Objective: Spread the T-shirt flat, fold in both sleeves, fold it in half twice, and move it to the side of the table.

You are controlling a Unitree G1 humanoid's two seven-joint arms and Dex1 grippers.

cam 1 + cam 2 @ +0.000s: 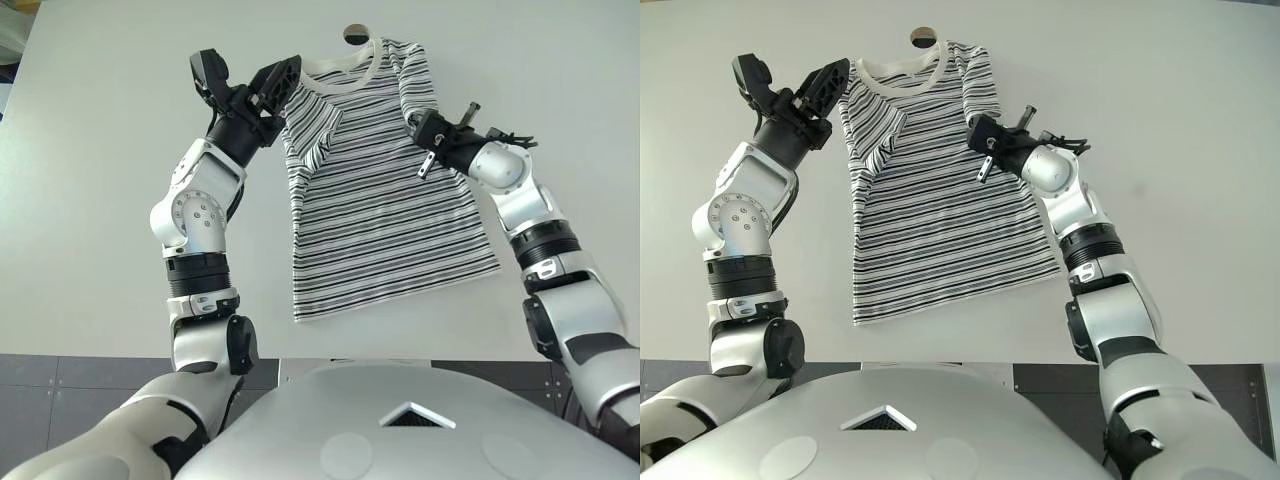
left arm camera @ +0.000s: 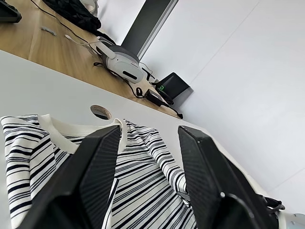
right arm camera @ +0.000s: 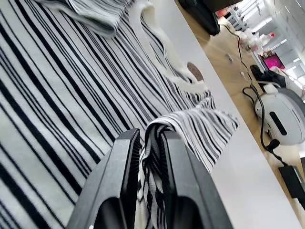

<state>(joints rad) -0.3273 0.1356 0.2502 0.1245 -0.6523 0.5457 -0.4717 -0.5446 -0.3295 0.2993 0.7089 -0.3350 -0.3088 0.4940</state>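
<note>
A black-and-white striped T-shirt (image 1: 385, 225) lies flat on the white table (image 1: 90, 230), collar at the far side. Its left sleeve (image 1: 318, 128) is folded in over the chest. My right gripper (image 1: 420, 128) sits over the shirt's right side, shut on the right sleeve (image 3: 193, 128); striped cloth is bunched between its fingers (image 3: 125, 176). My left gripper (image 1: 272, 88) hovers open beside the shirt's left shoulder, nothing between its fingers (image 2: 93, 176).
A round cable hole (image 1: 355, 36) sits in the table just beyond the collar. Bare table lies left and right of the shirt. Behind the table, a wooden desk (image 2: 43, 52) carries a white headset (image 2: 121, 64) and cables.
</note>
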